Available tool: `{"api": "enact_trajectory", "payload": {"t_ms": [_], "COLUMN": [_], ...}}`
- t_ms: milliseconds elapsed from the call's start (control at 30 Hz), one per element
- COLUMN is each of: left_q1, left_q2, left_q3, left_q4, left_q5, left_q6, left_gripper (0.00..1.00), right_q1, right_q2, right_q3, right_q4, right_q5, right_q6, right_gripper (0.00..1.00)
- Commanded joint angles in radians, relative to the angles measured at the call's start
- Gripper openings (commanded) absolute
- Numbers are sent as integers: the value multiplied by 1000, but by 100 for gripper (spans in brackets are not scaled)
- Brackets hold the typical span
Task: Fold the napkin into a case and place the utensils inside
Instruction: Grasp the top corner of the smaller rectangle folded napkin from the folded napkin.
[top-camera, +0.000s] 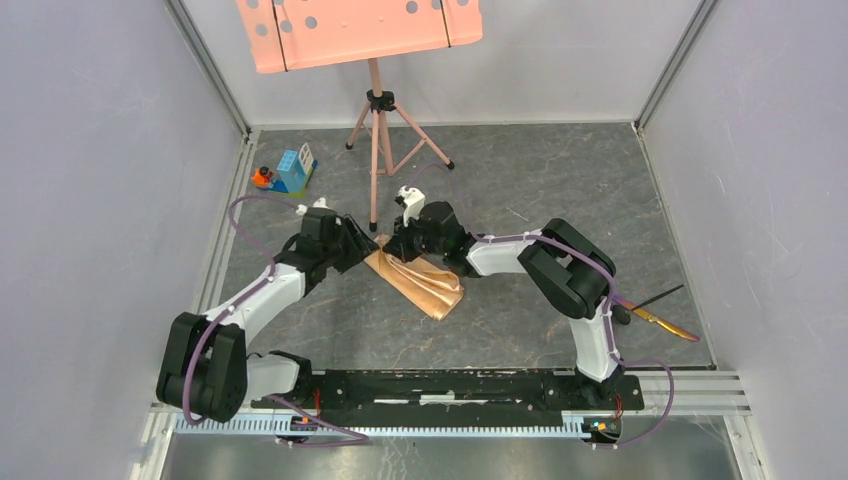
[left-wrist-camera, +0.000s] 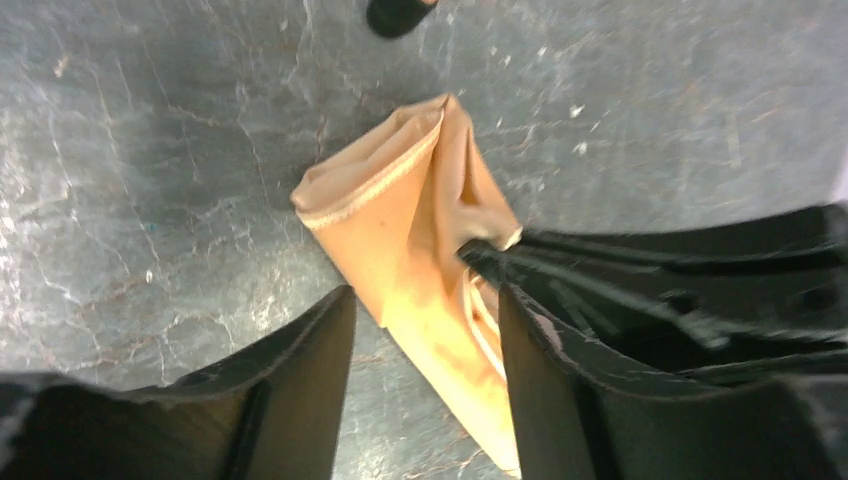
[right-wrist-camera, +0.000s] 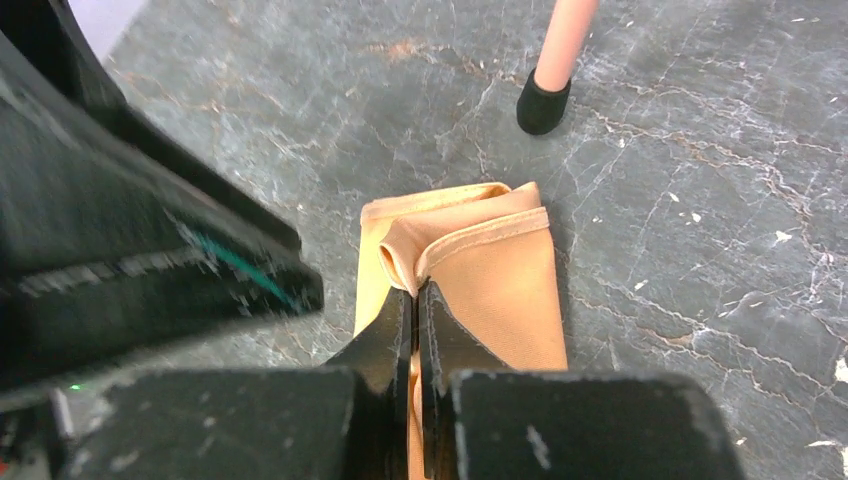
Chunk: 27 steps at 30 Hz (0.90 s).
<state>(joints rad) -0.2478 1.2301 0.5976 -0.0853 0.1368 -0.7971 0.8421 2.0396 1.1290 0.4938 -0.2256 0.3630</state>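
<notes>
The peach-orange napkin lies folded into a narrow oblong on the grey table, between the two arms. It shows in the left wrist view and in the right wrist view. My right gripper is shut on a raised fold of the napkin near its far end; it shows from above. My left gripper is open, its jaws standing either side of the napkin's edge, close to the right gripper; from above it sits at the napkin's left. The utensils, black and gold, lie at the right by the right arm.
A salmon-pink music stand stands behind the napkin, one tripod foot close to the cloth's far end. A small blue toy sits at the back left. Grey walls enclose the table on the left, right and back.
</notes>
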Motion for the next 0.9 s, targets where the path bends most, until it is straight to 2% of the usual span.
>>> {"api": "enact_trajectory", "payload": {"t_ms": [0, 67, 267, 467, 533, 867], "left_q1": [-114, -144, -233, -305, -315, -346], "left_q2": [45, 65, 162, 253, 281, 360], "left_q3": [90, 111, 200, 293, 312, 343], "left_q4": [-163, -172, -222, -298, -324, -343], "left_q5": [-271, -305, -448, -576, -596, -644], "left_q6": [91, 96, 126, 158, 162, 165], "left_gripper": [56, 50, 47, 41, 37, 37], "right_q1": [-32, -42, -52, -58, -60, -67], "right_q2": [-51, -58, -58, -64, -64, -57], "right_q3": [-26, -35, -40, -57, -59, -72], "right_q4": [123, 145, 158, 179, 182, 201], "right_q5": [-89, -101, -115, -118, -117, -120], "right_q6": [187, 219, 256, 264, 264, 269], "right_gripper": [0, 0, 0, 0, 0, 0]}}
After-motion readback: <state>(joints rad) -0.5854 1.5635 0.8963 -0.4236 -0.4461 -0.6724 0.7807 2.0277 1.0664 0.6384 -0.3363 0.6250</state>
